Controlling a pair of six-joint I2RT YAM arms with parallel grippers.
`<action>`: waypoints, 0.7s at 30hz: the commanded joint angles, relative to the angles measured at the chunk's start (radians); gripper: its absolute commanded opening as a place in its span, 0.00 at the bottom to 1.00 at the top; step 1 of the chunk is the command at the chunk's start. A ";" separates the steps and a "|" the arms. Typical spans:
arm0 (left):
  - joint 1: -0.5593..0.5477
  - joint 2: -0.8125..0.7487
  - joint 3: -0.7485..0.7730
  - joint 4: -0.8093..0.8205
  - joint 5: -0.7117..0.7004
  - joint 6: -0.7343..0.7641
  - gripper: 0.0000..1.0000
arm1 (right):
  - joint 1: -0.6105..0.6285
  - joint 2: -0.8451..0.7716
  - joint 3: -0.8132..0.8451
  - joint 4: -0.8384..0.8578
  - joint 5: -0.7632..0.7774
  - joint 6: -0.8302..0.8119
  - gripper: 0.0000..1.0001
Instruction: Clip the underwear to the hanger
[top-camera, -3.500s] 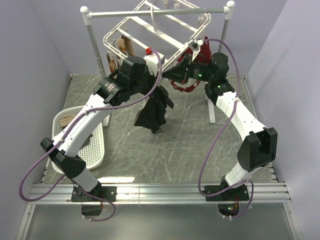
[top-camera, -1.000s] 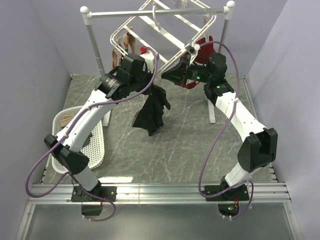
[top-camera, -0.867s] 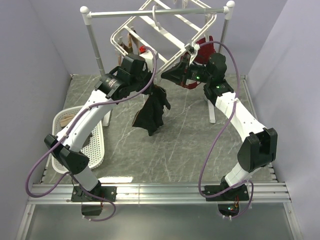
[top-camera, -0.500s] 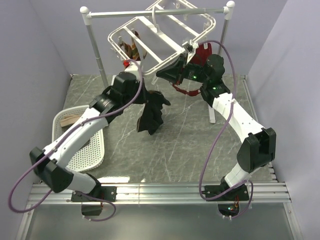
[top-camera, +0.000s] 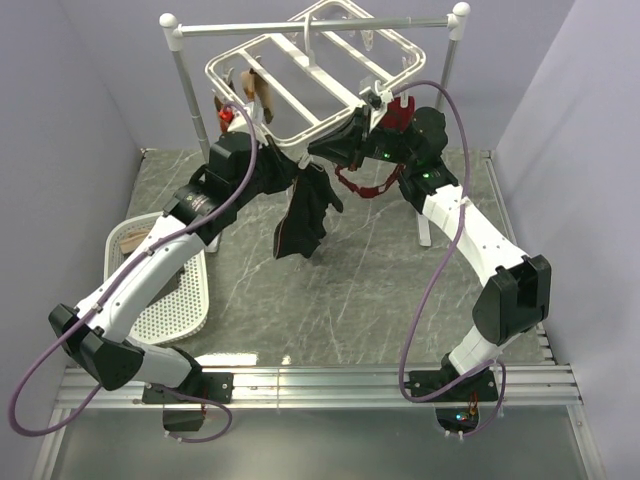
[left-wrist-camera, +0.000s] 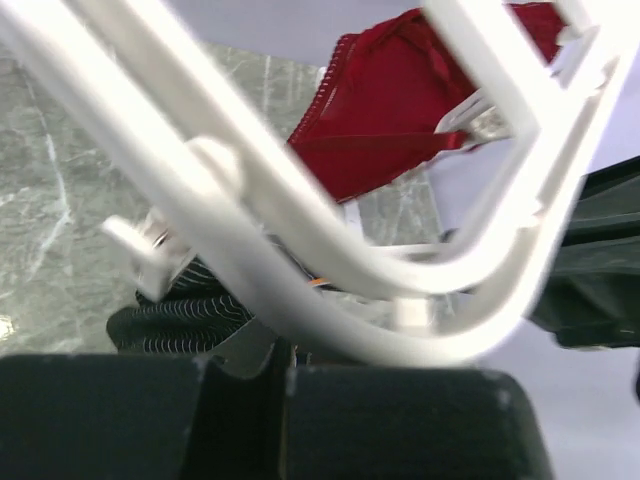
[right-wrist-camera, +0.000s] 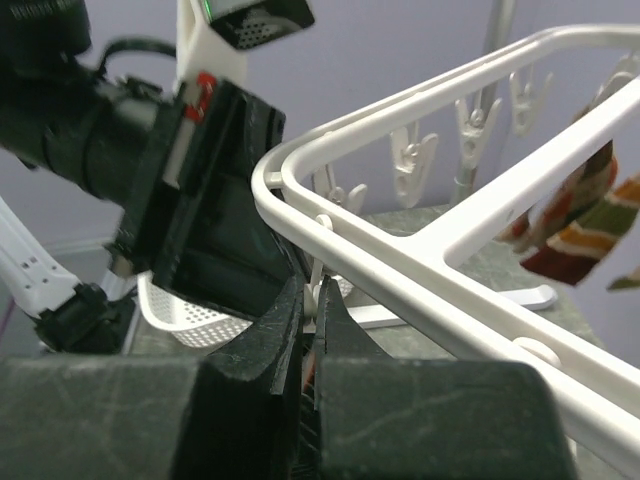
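Note:
The white hanger (top-camera: 300, 80) hangs from the rail, tilted, and its near corner bar crosses the left wrist view (left-wrist-camera: 300, 260). The black underwear (top-camera: 303, 215) hangs limp below that corner. My left gripper (top-camera: 287, 176) is shut on the underwear's top edge; its shut jaws (left-wrist-camera: 281, 368) sit just under the bar, with striped black fabric (left-wrist-camera: 185, 312) beyond. My right gripper (top-camera: 320, 150) meets it at the same corner. In the right wrist view it (right-wrist-camera: 312, 296) is shut on a small white clip (right-wrist-camera: 319, 283) dangling from the hanger bar (right-wrist-camera: 420, 262).
A dark red bra (top-camera: 398, 112) hangs at the hanger's right corner, also in the left wrist view (left-wrist-camera: 400, 100). A tan-and-red argyle garment (top-camera: 256, 95) hangs at its left. The two-post rail stand (top-camera: 182, 70) stands behind. A white perforated basket (top-camera: 165, 295) lies at the left.
The hanger has swung up and to the left, lying flatter. My left gripper has turned but barely moved, still holding the underwear. My right gripper has moved left with the frame corner.

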 joint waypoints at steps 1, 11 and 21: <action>0.006 0.012 0.080 -0.005 0.010 -0.052 0.00 | 0.012 -0.007 0.040 -0.027 -0.043 -0.098 0.00; 0.006 0.035 0.103 -0.053 0.036 -0.012 0.00 | 0.017 -0.005 0.045 -0.064 -0.029 -0.182 0.00; 0.021 0.002 0.097 -0.014 0.077 0.017 0.00 | 0.018 -0.020 0.062 -0.239 -0.072 -0.380 0.00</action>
